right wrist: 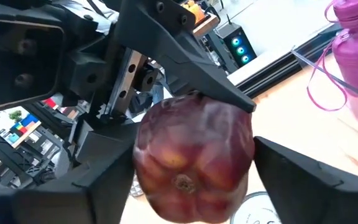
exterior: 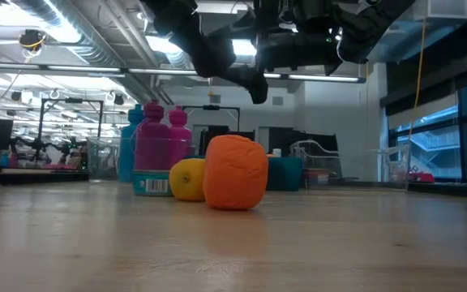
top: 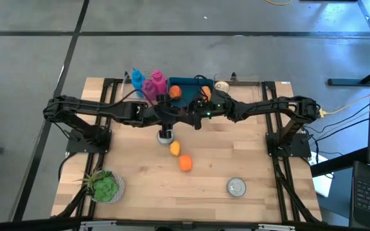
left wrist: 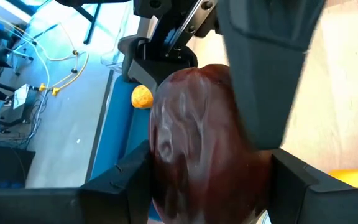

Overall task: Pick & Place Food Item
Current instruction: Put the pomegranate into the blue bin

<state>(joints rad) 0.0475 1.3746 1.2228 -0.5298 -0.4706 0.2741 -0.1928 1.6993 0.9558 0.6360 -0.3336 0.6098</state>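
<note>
**Apple held between two hands above the tabletop**

A dark red apple (left wrist: 204, 143) is held in the air over the middle of the tabletop (top: 236, 160), near its far side, where both arms meet. The left hand (left wrist: 210, 180) is pinched on the apple, its fingers pressed against the fruit's sides. The right hand (right wrist: 185, 180) is set around the same apple with its fingers spread; whether they touch the skin cannot be told.

A drop is judged the main risk: if one hand were released before the other were firmly seated, the smooth, rounded fruit could slip and roll. A squeeze from both sides at once could twist it out of either grip, and the two hands are close enough to collide.

Below, the pale wooden tabletop carries a yellow fruit (exterior: 188, 179) and an orange fruit (exterior: 235, 172), a tin can (top: 236, 187) and a leafy green item (top: 104, 185) on the near side. Pink and blue bottles (top: 148, 83) and a teal container (top: 188, 85) stand at the far edge. Beyond, a grey concrete floor, workbenches, ceiling lights and large windows are seen.
</note>
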